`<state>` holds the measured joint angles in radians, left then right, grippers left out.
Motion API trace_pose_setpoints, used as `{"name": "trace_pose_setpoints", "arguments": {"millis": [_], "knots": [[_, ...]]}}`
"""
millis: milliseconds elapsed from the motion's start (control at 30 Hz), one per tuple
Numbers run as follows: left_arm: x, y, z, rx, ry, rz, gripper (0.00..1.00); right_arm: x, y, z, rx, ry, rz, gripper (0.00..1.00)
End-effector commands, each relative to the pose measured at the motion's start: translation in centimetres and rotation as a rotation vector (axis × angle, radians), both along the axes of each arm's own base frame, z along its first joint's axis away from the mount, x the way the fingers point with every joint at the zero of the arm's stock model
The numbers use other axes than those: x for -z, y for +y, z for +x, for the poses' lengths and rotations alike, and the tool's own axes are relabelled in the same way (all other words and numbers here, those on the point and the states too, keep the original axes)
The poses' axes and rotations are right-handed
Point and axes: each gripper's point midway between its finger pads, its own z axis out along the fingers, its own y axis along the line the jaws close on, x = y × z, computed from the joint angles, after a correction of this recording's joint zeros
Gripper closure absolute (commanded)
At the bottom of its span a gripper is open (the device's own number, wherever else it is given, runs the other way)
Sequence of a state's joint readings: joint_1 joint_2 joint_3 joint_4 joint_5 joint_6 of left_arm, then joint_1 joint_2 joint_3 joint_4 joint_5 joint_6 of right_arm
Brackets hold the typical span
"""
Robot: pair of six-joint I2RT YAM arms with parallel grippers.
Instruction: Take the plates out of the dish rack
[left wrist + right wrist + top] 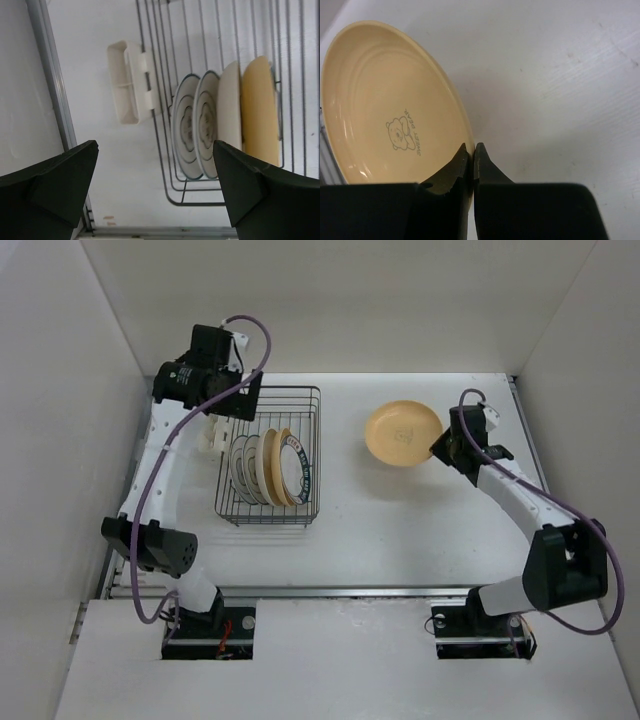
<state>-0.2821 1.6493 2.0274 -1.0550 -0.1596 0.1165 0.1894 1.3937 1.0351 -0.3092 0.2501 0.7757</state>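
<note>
Right tool is closed down narrow on the near rim of a tan plate: one finger sits inside the rim and one outside, with the plate edge pinched between them. The plate faces up and has a small bear print with lettering in its well. In the overhead view it sits over the bench to the right of the dish rack, well apart from it. I cannot tell whether its underside touches the bench surface. Left tool is spread wide and grips nothing. It hangs above the rack's left side, looking down past the wire wall. Standing on edge in the rack's slots, packed close side by side, I count from left to right two white ringed plates, a plain cream plate and a second tan one. The overhead view shows a teal-rimmed plate at the right end of that row. A white plastic caddy is clipped to the outside of the rack's left wall.
</note>
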Motion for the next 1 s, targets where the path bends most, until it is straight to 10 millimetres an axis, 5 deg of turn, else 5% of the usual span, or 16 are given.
{"name": "trace_pose_setpoints", "arguments": {"millis": [0, 133, 267, 367, 400, 467, 567, 967], "knots": [[1.6, 3.2, -1.4, -0.061, 0.084, -0.023, 0.02, 2.5, -1.5, 0.9, 0.066, 0.012, 0.036, 1.0], [4.6, 2.9, -2.1, -0.017, 0.217, -0.045, 0.13, 4.9, -2.5, 3.0, 0.091, 0.063, 0.061, 1.0], [7.3, 2.8, -2.7, -0.017, 0.323, -0.035, 0.27, 8.0, -1.2, 3.8, 0.034, 0.146, 0.089, 1.0], [8.4, 2.1, -2.9, 0.004, 0.363, -0.062, 0.28, 10.1, -1.4, 4.0, 0.033, 0.201, 0.083, 0.82], [8.8, 2.1, -2.8, 0.004, 0.373, -0.061, 0.29, 9.8, -1.4, 4.3, 0.026, 0.193, 0.078, 0.75], [9.2, 3.0, -2.8, -0.027, 0.386, -0.013, 0.37, 9.9, -1.5, 4.1, 0.019, 0.203, 0.069, 0.38], [9.8, 3.3, -2.6, -0.036, 0.414, -0.013, 0.43, 8.7, -1.5, 4.1, 0.009, 0.175, 0.061, 0.17], [14.2, 2.6, -3.5, -0.02, 0.591, -0.065, 0.66, 2.1, -1.0, 1.8, -0.089, 0.021, 0.0, 0.14]]}}
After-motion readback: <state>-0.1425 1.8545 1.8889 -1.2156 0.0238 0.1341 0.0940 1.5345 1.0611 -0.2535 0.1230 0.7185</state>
